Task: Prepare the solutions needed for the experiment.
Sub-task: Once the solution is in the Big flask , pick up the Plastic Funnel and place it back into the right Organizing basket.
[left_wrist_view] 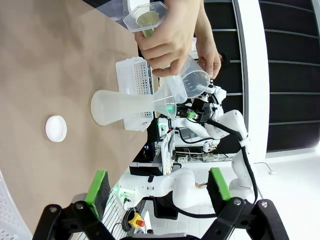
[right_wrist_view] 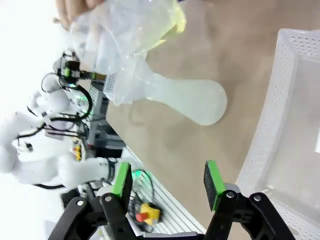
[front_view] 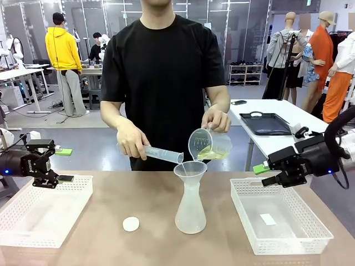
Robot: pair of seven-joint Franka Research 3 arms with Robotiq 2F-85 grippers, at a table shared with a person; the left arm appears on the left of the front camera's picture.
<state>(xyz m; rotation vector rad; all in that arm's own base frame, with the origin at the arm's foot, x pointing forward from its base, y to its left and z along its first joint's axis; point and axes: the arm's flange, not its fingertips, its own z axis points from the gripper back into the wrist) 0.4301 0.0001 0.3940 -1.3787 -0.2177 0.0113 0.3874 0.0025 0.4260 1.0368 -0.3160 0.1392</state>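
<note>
Left end effector (front_view: 65, 164): jaws wide apart, nothing between them, near the far rim of the left basket (front_view: 33, 221). Right end effector (front_view: 265, 174): jaws parted, empty, by the far edge of the right basket (front_view: 288, 244); its arm is cut off at the picture edge.

Mid-surface (front_view: 111, 246): flask (front_view: 190, 213) upright, funnel (front_view: 190, 169) in its neck. A person's hand (front_view: 217, 119) tilts a beaker (front_view: 206, 143) over the funnel. The solutions (front_view: 214, 153), pale yellow, pool at its lower side. Any falling stream is too faint to tell. The other hand (front_view: 131, 139) holds a graduated cylinder (front_view: 162, 154) near-level, mouth by the funnel rim; contents hard to make out. White disc (front_view: 131, 224) lies left of the flask.
</note>
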